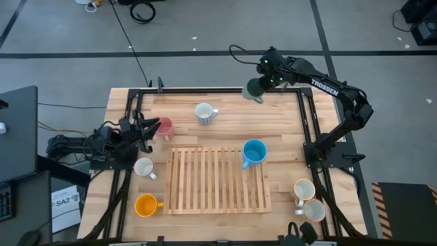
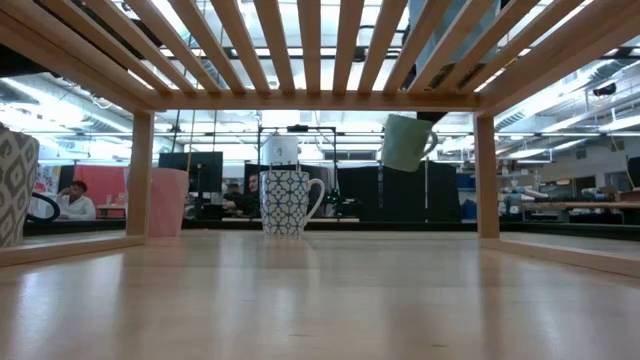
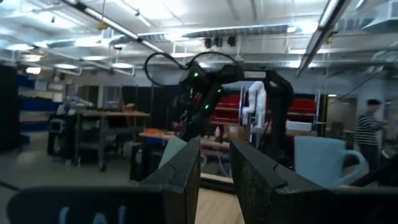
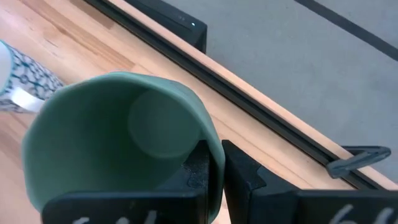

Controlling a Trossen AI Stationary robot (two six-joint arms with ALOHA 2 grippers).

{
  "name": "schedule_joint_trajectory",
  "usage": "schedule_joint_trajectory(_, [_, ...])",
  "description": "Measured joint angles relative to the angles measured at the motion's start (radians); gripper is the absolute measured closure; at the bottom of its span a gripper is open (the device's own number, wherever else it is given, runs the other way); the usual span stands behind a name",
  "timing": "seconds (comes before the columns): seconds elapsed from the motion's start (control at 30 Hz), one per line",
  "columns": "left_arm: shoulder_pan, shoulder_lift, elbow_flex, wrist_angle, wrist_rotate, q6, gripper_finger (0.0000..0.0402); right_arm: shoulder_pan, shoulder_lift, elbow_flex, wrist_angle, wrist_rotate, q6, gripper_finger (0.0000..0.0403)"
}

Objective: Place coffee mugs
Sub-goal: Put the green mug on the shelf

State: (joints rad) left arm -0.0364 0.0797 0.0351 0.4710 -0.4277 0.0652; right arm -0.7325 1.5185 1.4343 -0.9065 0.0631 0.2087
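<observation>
Green mug (image 4: 118, 137) hangs in my right gripper (image 4: 214, 163), lifted clear of the table (image 1: 225, 133) above its far edge, a little right of its middle. The jaws are pinched shut across the rim wall, one finger inside the cup and one outside.

Handling notes, by my judgement:
- Material looks like glazed ceramic: rigid, moderately heavy for its bulk, smooth and therefore slippery, and likely to chip or crack if dropped on the wood.
- A rim pinch holds the mass off-centre, so I expect it to want to swing; I move slowly and avoid sharp wrist rotation.
- The wall near the rim is a workable hold point. The handle is the alternative, but it is narrow.

Orientation: in the low view the mug (image 2: 405, 142) hangs tilted, not upright, with its handle toward the right of that picture. Its long axis, mouth to base, leans away from vertical. In the right wrist view the mouth faces the camera, and I see the empty interior.

My left gripper (image 1: 145, 130) is moving high above the left side of the table just beside the pink mug (image 1: 164, 127), fingers a narrow gap apart and empty in its wrist view.
</observation>
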Motion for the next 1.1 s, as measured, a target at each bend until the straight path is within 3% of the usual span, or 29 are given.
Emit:
schedule_joint_trajectory(0.27, [0.001, 0.259, 0.176, 0.002, -0.116, -0.002, 0.0308, 0.020, 0.000, 0.006, 0.007, 0.051, 0.035, 0.0373])
schedule_joint_trajectory(0.47, [0.023, 0.516, 0.408, -0.129, -0.191, -0.001, 0.0308, 0.024, 0.000, 0.006, 0.008, 0.080, 0.043, 0.0373])
schedule_joint_trajectory(0.8, [0.206, 0.950, 0.888, -0.442, -0.149, -0.003, 0.0308, 0.027, 0.000, 0.006, 0.017, 0.078, 0.063, 0.0372])
schedule_joint_trajectory(1.1, [0.309, 1.268, 1.207, -0.526, -0.049, -0.003, 0.0308, 0.069, 0.000, 0.007, 0.042, 0.075, 0.064, 0.0372])
